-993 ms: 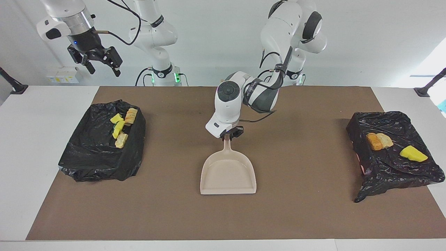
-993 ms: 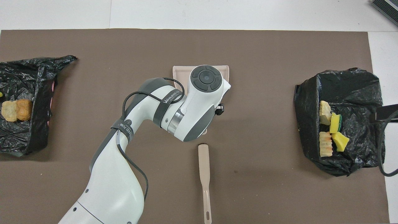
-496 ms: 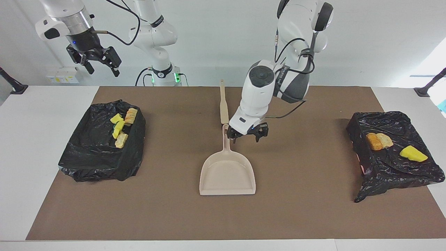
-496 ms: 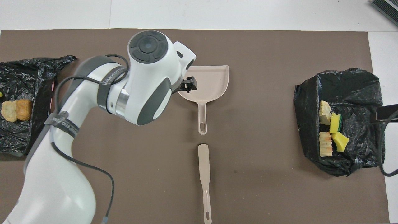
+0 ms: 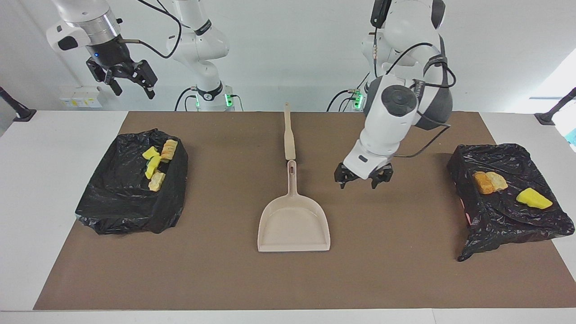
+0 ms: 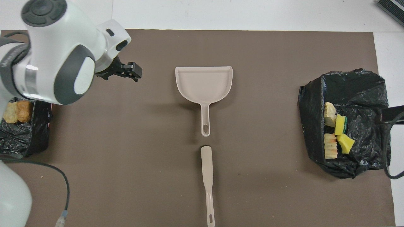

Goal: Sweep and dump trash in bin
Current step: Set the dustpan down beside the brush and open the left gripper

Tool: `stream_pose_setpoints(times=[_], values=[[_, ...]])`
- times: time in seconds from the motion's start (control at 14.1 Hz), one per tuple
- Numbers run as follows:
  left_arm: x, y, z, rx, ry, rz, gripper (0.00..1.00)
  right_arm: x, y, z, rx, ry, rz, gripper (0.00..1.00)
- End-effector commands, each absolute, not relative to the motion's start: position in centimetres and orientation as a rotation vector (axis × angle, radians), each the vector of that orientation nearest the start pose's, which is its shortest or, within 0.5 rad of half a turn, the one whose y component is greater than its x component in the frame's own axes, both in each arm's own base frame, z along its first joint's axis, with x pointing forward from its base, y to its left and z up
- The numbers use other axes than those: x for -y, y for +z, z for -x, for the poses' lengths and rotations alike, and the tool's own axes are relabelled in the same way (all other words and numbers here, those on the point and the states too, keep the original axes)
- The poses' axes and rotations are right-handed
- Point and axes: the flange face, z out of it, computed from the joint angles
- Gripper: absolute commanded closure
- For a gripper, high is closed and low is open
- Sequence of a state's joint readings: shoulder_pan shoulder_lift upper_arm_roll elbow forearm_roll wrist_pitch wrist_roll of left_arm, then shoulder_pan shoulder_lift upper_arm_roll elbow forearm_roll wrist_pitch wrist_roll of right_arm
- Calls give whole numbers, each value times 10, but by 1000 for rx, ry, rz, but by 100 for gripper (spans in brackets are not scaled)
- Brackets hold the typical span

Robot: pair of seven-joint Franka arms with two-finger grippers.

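The left claw [image 5: 362, 179] is hanging over bare brown mat [image 5: 225, 279] between the dustpan [image 5: 294, 223] and the black-bagged bin [image 5: 508, 198] at the left arm's end of the worktop [image 5: 40, 189], its fingers standing wide apart, gripping and touching nothing. The right claw [image 5: 129, 83] is waiting high in the air over the worktop's edge nearest the robots, above the right arm's end, its fingers also spread wide with nothing between them. The dustpan is lying flat at the middle of the mat, its handle pointing toward the robots, in line with a beige brush [image 5: 288, 132] that is lying just nearer to the robots. The trash is sitting in two places: four yellow and beige lumps [image 5: 156, 165] are resting in the black-bagged bin [image 5: 130, 184] at the right arm's end, and three more [image 5: 510, 189] are lying on the bin at the left arm's end.
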State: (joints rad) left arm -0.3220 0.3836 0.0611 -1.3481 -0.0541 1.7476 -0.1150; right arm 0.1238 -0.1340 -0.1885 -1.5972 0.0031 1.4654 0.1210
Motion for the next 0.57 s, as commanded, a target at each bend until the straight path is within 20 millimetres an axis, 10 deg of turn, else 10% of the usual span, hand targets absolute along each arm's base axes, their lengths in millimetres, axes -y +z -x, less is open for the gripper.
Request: stream_pose_setpoints(times=[0.0, 0.5], values=[[136, 541, -642, -313, -15, 3162, 0, 41, 674, -497, -264, -31, 3099, 0], [51, 582, -611, -343, 1, 3169, 0, 39, 673, -498, -249, -29, 3100, 0]])
